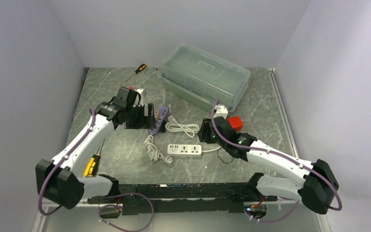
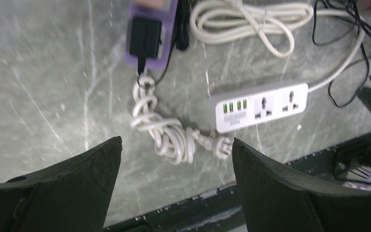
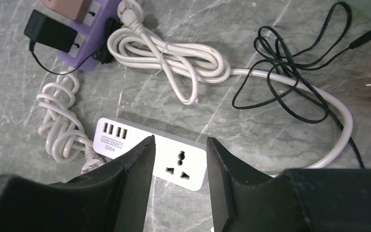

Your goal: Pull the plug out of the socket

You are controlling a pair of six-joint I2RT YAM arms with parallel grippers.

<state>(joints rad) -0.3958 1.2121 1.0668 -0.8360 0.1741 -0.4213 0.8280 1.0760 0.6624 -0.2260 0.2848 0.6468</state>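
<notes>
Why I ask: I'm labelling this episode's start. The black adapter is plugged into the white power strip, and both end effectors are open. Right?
Not quite. The black adapter is plugged into the purple power strip, not the white power strip, whose sockets are bare; the left wrist view shows it. The left end effector and right end effector are open, as you said.

A: Can any writing be read here?
B: Only on the white power strip point(image 3: 174, 154). A small label point(image 3: 109, 143) stands under its USB ports point(image 3: 115, 130). The lower line looks like "S204"; the upper line is too small.
A: And elsewhere?
B: Nothing readable.
</notes>
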